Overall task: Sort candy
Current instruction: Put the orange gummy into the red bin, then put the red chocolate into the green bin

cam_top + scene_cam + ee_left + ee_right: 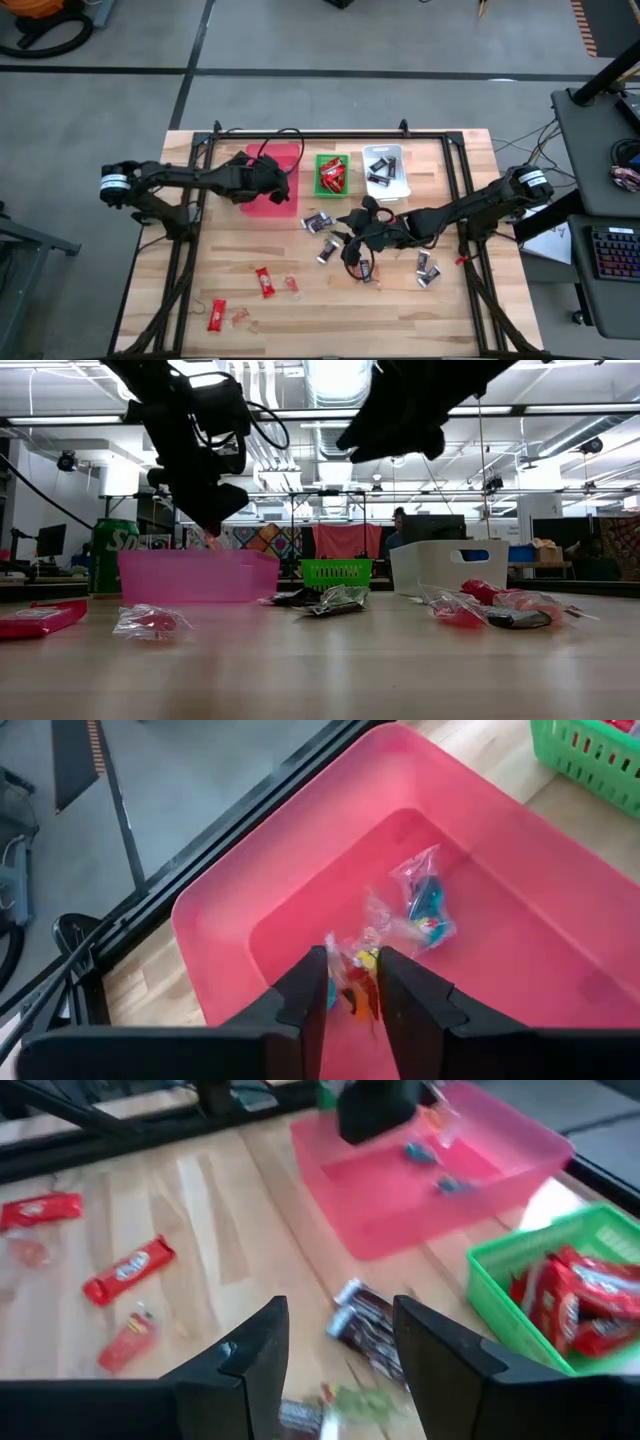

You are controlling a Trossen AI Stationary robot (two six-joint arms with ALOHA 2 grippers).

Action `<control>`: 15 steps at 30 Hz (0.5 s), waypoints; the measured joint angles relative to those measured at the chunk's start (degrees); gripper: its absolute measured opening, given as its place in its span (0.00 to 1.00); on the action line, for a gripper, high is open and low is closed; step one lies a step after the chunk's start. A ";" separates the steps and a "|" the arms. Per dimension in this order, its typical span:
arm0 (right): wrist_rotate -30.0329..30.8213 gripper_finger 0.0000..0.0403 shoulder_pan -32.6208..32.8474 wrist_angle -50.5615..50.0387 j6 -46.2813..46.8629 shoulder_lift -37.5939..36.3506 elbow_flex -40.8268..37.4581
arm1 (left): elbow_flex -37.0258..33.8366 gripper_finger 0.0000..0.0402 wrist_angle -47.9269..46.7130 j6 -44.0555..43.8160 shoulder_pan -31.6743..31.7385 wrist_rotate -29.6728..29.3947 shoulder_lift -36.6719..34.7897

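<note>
A wooden bench (200, 260) in a workshop holds scattered candy (265, 282). The left hand (352, 982), over the pink bin (240, 890), loosely grips a clear-wrapped sweet (356, 982); the right hand (340, 1342) is released, empty. The wrappers are hard to read.

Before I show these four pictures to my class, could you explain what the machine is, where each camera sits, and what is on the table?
Two dark robot arms sort sweets on a wooden table. One camera looks down from above, one sits at table height, and one rides on each wrist. The left gripper hangs over the pink plastic tray, a clear-wrapped sweet between its fingers. The right gripper, open, hovers above dark-wrapped sweets. Behind stand a green basket and a white bin; red-wrapped bars lie loose.
</note>
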 joint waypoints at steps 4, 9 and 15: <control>-1.96 0.43 -0.05 -3.93 3.31 -0.43 0.00 | -0.02 0.23 -0.01 -0.01 -1.03 -0.16 -0.05; -7.97 0.43 -0.09 -6.01 6.04 -1.66 0.00 | -0.02 0.26 -0.01 -0.03 -2.30 -0.21 -0.17; -18.01 0.42 -0.04 -13.27 11.72 -1.79 0.00 | 0.03 0.26 0.07 -0.45 -6.30 -0.21 -0.37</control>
